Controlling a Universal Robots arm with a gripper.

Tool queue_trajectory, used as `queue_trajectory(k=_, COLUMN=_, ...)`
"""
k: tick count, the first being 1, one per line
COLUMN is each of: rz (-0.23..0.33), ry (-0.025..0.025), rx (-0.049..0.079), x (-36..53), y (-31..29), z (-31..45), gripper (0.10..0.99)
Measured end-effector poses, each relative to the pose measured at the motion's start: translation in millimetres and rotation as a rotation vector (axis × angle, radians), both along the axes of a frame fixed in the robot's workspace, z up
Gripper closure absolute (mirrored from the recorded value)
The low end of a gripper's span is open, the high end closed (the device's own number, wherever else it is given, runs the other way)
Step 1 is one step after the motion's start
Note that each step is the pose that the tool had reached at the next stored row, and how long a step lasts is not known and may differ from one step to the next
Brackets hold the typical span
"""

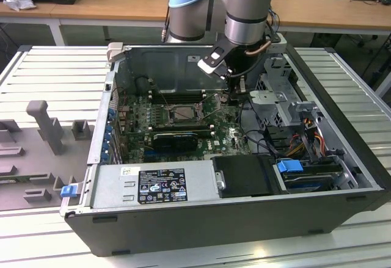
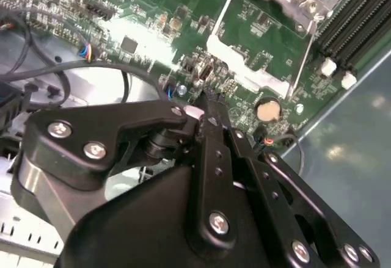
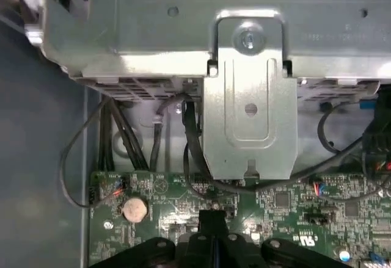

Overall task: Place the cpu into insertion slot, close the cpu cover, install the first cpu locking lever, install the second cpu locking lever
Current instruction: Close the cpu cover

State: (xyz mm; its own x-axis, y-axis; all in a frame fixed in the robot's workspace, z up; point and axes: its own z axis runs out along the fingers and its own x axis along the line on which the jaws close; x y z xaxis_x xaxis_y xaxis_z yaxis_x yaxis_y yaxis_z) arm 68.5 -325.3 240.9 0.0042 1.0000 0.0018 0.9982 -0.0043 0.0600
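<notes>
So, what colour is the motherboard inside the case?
Green. The motherboard shows best in the second wrist view.

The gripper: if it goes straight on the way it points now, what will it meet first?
Most likely the green motherboard, at a patch of small components near the coin battery. The gripper points down at it; the gap is hard to judge.

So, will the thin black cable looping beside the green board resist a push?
Probably not: the thin black cable hangs in a loose curve, so likely floppy and light. One end seems plugged into the green board, so it may snag or spring back.
</notes>
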Motion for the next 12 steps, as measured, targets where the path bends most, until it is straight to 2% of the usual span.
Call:
queue_trajectory(k=5, rz=0.0, ry=0.0049, rx=0.015, x=-15.1, y=0.0, z=1.5, gripper=0.98)
queue_trajectory(k=9, rz=0.0, ry=0.0052, rx=0.017, x=-25.9, y=-0.1, z=1.9, gripper=0.98)
queue_trajectory(k=10, rz=0.0, ry=0.0052, rx=0.017, x=-30.4, y=0.0, z=1.9, gripper=0.98)
queue_trajectory(k=11, rz=0.0, ry=0.0052, rx=0.017, x=-41.9, y=0.0, z=1.9, gripper=0.98)
queue_trajectory(k=12, rz=0.0, ry=0.0053, rx=0.016, x=-48.3, y=-0.1, z=1.9, gripper=0.98)
